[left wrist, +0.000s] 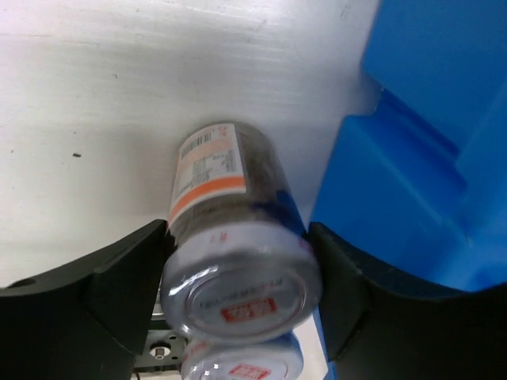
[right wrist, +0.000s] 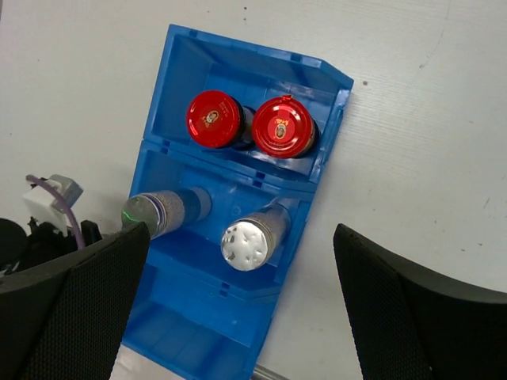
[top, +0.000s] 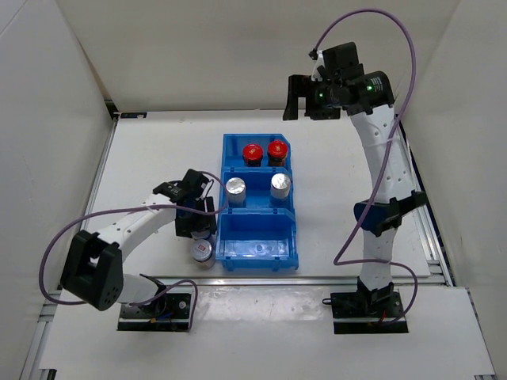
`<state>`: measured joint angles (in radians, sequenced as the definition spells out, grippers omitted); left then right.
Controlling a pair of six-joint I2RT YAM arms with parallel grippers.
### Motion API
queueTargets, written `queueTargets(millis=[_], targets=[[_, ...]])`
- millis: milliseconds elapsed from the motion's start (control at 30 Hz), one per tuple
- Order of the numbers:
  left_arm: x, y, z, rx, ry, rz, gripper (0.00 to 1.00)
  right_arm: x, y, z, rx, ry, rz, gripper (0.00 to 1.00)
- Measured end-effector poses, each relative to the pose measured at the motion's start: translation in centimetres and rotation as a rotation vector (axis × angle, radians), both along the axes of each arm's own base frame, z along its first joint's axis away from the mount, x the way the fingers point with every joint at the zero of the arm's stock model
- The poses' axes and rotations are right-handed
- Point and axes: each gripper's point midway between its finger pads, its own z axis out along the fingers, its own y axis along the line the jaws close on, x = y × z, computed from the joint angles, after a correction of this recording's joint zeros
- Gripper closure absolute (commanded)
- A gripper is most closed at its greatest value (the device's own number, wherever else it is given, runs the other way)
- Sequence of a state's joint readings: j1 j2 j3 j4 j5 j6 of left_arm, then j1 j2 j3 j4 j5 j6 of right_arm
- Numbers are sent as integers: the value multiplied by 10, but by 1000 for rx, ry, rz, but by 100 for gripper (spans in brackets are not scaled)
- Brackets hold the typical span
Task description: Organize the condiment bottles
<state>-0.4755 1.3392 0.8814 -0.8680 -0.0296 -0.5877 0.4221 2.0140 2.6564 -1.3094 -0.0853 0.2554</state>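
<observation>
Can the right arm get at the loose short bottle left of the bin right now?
Probably not cleanly. That loose bottle stands across the blue bin from the right gripper, which hangs open above the bin's far end, and the left gripper is clamped on the other short bottle right beside it.

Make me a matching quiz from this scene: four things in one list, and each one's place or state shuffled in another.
1 red-capped bottles
2 tall silver-capped bottles
3 short bottle
4 right gripper

A held by left gripper
B open, raised
C far compartment of bin
D middle compartment

Pairs: 1-C, 2-D, 3-A, 4-B
</observation>
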Motion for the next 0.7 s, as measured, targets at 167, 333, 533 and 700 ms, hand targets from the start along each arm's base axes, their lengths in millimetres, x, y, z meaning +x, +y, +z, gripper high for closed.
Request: queueTargets(millis=[167, 333, 533, 700], targets=[[10, 2, 1, 26, -26, 23, 56, 5, -1, 52, 58, -177, -4, 0], [25, 18, 27, 123, -84, 90, 76, -10, -16, 95, 75, -310, -24, 0], [72, 23, 124, 152, -311, 144, 89, -18, -26, 112, 74, -360, -45, 0], [81, 12, 186, 91, -428, 131, 89, -26, -34, 110, 50, -340, -66, 0]])
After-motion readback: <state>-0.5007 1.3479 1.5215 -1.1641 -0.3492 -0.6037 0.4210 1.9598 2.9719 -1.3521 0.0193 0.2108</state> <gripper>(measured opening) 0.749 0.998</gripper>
